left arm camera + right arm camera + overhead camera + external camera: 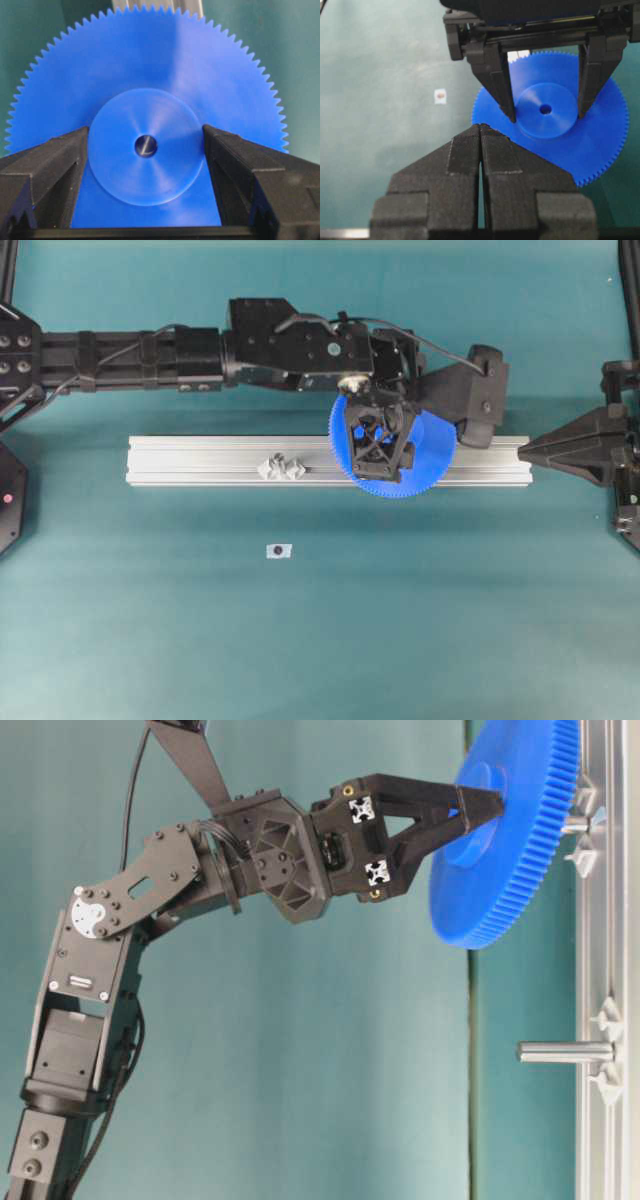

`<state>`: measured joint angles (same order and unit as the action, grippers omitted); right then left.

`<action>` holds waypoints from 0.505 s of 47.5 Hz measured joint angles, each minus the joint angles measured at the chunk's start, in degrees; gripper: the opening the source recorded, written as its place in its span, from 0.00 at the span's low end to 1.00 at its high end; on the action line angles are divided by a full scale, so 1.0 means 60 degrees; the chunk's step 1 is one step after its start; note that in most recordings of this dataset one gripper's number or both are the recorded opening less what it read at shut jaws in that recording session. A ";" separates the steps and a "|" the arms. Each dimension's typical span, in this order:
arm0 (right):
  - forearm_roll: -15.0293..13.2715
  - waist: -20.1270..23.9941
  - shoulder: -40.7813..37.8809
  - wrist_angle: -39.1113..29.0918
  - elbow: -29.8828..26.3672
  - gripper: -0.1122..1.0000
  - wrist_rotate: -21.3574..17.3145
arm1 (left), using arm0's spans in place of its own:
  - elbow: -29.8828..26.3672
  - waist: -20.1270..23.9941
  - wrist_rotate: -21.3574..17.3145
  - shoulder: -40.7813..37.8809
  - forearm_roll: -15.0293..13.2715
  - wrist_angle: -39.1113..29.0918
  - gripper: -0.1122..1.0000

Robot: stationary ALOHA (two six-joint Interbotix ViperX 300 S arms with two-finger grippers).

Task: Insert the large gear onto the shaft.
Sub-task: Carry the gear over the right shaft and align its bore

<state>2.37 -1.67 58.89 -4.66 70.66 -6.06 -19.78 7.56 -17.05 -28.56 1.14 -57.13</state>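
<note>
The left pincer (381, 447) is clamped on the raised hub of the large gear (432, 462), holding it over the right part of the rail (200, 460). The right pincer (481, 131) is pressed together.

The left hand (379, 445) hides the large gear (425, 475) centre overhead, so any shaft beneath is unseen.

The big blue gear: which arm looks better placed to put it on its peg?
Left. The left gripper already clamps the large gear by its hub above the rail. The right gripper sits shut, off to the side.
</note>
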 measured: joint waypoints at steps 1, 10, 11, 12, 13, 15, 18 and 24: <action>0.0000 -0.0015 0.0000 0.0000 0.0000 0.10 0.0000 | 0.0000 0.0015 -0.0015 0.0000 0.0000 -0.0029 0.79; 0.0000 0.0000 0.0000 0.0015 -0.0015 0.10 0.0000 | 0.0000 0.0044 -0.0015 0.0000 0.0000 -0.0073 0.79; 0.0000 0.0000 0.0000 0.0000 0.0000 0.10 0.0000 | 0.0000 0.0044 -0.0015 0.0000 0.0000 -0.0088 0.79; 0.0000 -0.0015 0.0000 0.0000 0.0000 0.10 0.0000 | 0.0000 0.0044 -0.0015 0.0000 0.0000 -0.0073 0.79; 0.0000 0.0000 0.0000 0.0015 0.0000 0.10 0.0000 | 0.0029 0.0044 -0.0015 0.0000 0.0000 -0.0088 0.79; 0.0000 -0.0015 0.0000 0.0000 0.0000 0.10 0.0000 | 0.0044 0.0059 -0.0015 0.0000 0.0000 -0.0103 0.79; 0.0000 0.0000 0.0000 0.0000 0.0000 0.10 -0.0015 | 0.0117 0.0103 -0.0015 0.0044 -0.0015 -0.0073 0.79; 0.0000 0.0000 0.0000 0.0000 0.0000 0.10 -0.0015 | 0.0249 0.0132 -0.0015 0.0117 -0.0015 -0.0073 0.79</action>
<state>2.37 -1.67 58.89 -4.66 70.66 -6.15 -18.28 8.35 -17.14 -27.86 1.05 -57.57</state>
